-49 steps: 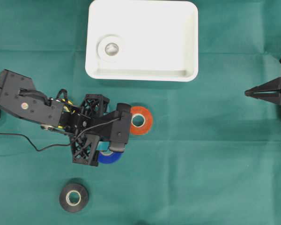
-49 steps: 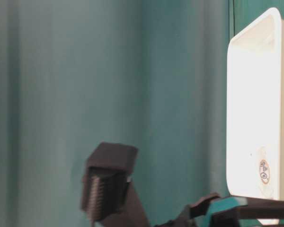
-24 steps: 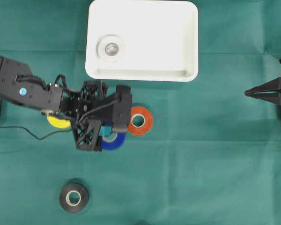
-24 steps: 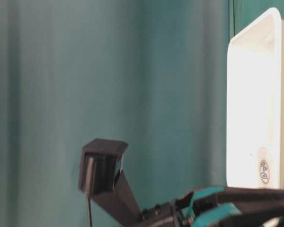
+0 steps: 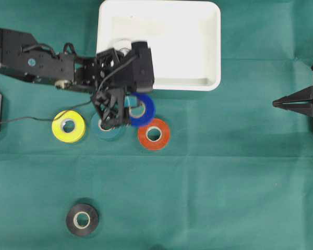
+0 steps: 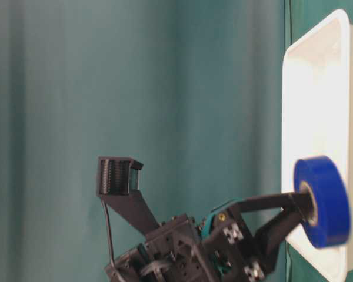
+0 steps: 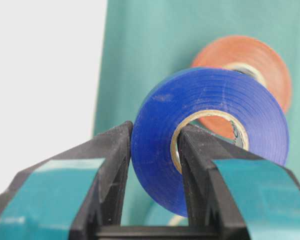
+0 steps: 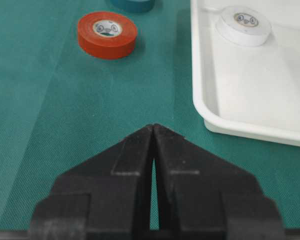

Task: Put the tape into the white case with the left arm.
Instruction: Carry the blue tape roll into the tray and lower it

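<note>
The left pincer (image 7: 152, 172) grips the blue tape (image 5: 142, 109) by its wall, just beside the white case (image 5: 159, 83)'s near rim. Lifted; carrying over the rim and releasing remain. One white roll (image 8: 242, 25) already lies inside.

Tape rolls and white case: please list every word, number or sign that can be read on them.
None can be read.
white roll in the white case: core sticker with a small face-like picture, no legible text.
orange roll: similar sticker, too small to read.
blue roll: no print visible.
</note>
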Robot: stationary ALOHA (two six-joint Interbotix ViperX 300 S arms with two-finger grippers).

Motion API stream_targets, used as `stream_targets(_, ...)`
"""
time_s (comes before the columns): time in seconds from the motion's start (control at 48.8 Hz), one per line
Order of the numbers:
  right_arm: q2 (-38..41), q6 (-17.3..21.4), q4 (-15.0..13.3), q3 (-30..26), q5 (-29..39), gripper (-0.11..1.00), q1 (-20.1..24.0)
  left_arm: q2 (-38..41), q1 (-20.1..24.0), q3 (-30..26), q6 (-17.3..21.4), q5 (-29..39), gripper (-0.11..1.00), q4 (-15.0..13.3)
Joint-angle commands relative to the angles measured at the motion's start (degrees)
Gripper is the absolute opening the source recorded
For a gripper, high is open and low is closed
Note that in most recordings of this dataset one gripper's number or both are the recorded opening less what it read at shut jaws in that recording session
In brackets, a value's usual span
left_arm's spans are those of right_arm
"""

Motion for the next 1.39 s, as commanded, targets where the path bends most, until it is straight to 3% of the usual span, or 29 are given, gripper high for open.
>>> stream_targets(0.0,0.5,0.1,-0.1,-0.7,-0.4,-0.10,0.0,-0.3,1.8,-1.6,0.1,-1.5,0.26,0.1)
stream_targets(0.328,0.5,0.1,0.0,-0.6,-0.4,-0.10,-0.1,2.4,7.1,-3.9,2.2,-6.2,0.26,0.2)
stream_targets(0.492,0.5,0.1,-0.1,-0.7,-0.4,-0.10,-0.1,5.2,9.1,-5.7,4.5,-6.7,0.26,0.2)
stream_targets(0.779,0.5,0.1,-0.1,-0.6,-0.4,-0.10,-0.1,7.0,12.0,-7.4,4.8,-6.7,0.26,0.2)
stream_targets(1.148,0.5,0.1,0.0,-0.6,-0.4,-0.10,-0.1,8.3,12.4,-7.7,9.1,-8.3,0.26,0.2)
stream_targets(1.374,0.5,0.1,-0.1,-0.6,-0.4,-0.10,-0.1,8.5,12.6,-7.6,9.1,-8.4,0.26,0.2)
